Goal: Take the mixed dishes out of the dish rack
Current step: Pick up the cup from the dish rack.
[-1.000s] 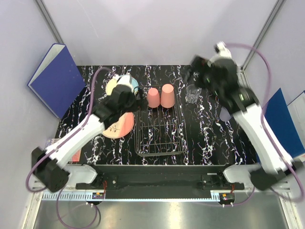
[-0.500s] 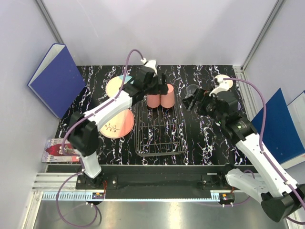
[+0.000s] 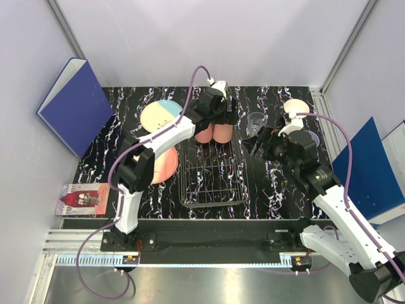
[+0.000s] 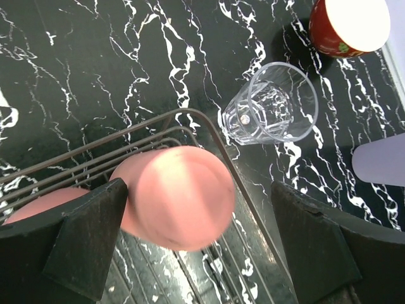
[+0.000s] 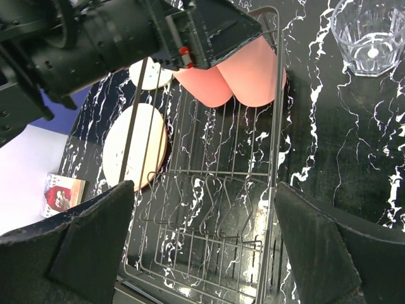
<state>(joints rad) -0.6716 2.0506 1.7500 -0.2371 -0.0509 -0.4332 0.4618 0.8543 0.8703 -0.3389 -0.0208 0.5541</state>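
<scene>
Salmon-pink cups [image 3: 212, 132], two of them, sit upside down side by side at the far end of the dish rack [image 3: 212, 180]. Left gripper [image 3: 217, 118] hangs right above them, jaws fully apart, holding nothing. In its wrist view the cup nearer the glass [image 4: 180, 196] sits between the two fingers [image 4: 85, 244]; we can't tell if either one touches it. Right gripper [image 3: 255, 140] is also wide open and empty, over the rack's right edge, near the clear glass [image 3: 254, 121]. We see the glass upright on the table [image 3: 272, 183], just outside the rack's far right corner. Red bowl [image 3: 295, 107] with cream inside is at the table's far right, lavender cup [image 4: 380, 166] near it. Blue-and-cream plate [image 3: 158, 114] lies left of the rack on the far side. Salmon-pink plate [image 3: 168, 166] lies nearer, just beside the rack's left edge, partly under the left arm [image 3: 136, 158]. Blue binders [image 3: 76, 104] stand off both sides of the table.
</scene>
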